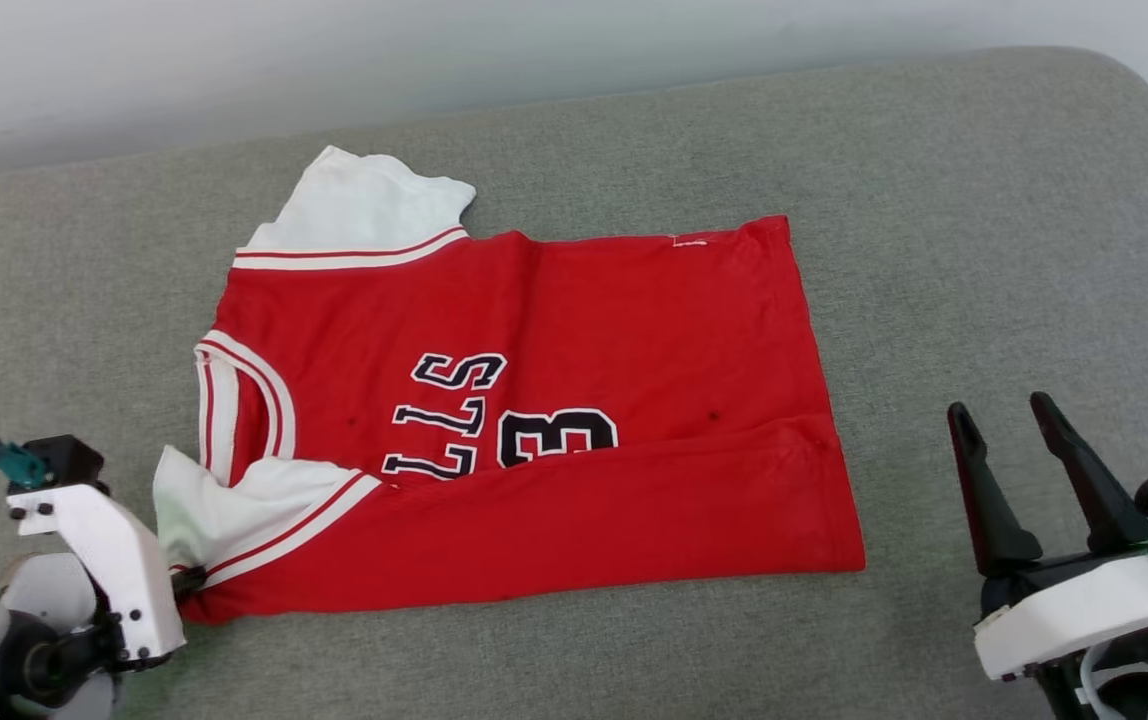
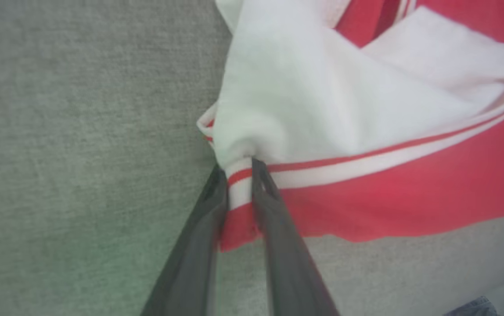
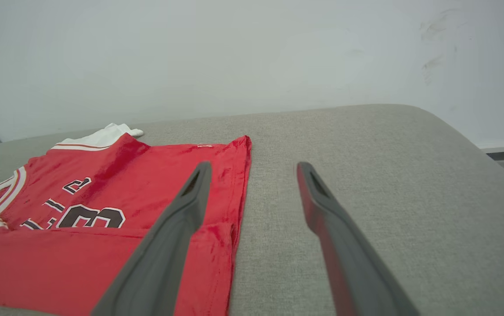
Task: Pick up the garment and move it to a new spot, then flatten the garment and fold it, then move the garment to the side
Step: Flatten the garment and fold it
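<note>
At our left, the left tool (image 1: 189,579) is closed on the near left corner of the garment (image 1: 634,320), down at the level of the table (image 1: 984,200). In the left wrist view its two dark fingers (image 2: 280,245) pinch the red-and-white striped sleeve trim between them, with white sleeve cloth bunched just past the tips. The garment lies spread on the grey cloth-covered table, collar toward our left and hem toward our right. Its near long edge is folded up over the front, covering the lower part of the black print. The far white sleeve (image 1: 364,205) sticks out toward the wall (image 1: 334,60). Further right, the right tool (image 1: 1001,408) stands clear of the hem, fingers spread wide with nothing between them.
</note>
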Motion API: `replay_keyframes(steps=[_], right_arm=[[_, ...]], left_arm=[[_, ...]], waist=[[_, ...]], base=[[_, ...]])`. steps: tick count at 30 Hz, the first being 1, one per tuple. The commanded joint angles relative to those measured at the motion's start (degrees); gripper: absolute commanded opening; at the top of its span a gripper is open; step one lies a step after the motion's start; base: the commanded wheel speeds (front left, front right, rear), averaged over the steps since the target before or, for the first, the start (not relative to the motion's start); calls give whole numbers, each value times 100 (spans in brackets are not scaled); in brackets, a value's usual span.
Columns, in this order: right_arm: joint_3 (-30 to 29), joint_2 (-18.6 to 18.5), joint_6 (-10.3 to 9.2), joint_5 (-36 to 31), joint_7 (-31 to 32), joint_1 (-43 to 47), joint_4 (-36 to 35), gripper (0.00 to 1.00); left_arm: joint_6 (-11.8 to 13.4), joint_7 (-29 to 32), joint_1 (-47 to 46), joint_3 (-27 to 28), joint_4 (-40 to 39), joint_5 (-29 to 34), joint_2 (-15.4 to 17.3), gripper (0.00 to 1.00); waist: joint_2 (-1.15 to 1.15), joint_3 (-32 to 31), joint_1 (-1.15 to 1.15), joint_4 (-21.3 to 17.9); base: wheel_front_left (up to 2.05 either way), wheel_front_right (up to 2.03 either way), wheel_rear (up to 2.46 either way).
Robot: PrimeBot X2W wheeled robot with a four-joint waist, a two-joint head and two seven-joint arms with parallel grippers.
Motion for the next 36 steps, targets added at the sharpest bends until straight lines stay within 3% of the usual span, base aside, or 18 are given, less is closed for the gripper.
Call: replay_keyframes(steps=[1, 7, 15, 20, 29, 31, 32, 36], right_arm=[[-21, -32, -4, 21, 23, -57, 8, 100], [-346, -330, -4, 382, 907, -90, 202, 100], [-305, -988, -4, 1219, 3290, -352, 752, 100], [-85, -929, -4, 1480, 4022, -661, 1049, 100], [335, -617, -4, 1711, 4467, -942, 2064, 100], [425, -550, -4, 1755, 4512, -977, 2246, 38], [473, -543, -3, 1795, 4540, -988, 2311, 1], [560, -642, -4, 1853, 4458, -1069, 2353, 0]], left_arm=[[-23, 74, 231, -302, 138, -6, -383, 0], [-48, -356, 62, -152, -19, 141, -387, 0], [85, -878, 10, 140, -756, 242, -344, 0], [173, -1048, -83, 134, -1229, 382, -381, 0], [282, -1071, -76, 68, -1596, 444, -472, 0], [293, -1095, -57, 73, -1594, 434, -487, 0], [295, -1107, -44, 76, -1593, 422, -497, 0], [319, -1113, 29, 82, -1575, 396, -494, 0]], waist=[[0, -16, 1, 22], [0, -143, 1, 243], [0, -106, 1, 645], [0, 57, 1, 908], [0, 230, 1, 1127], [0, 245, 1, 1123], [0, 244, 1, 1119], [0, 198, 1, 1078]], base=[[0, 0, 0], [0, 0, 0], [0, 0, 0], [0, 0, 0], [0, 0, 0], [0, 0, 0], [0, 0, 0], [0, 0, 0]])
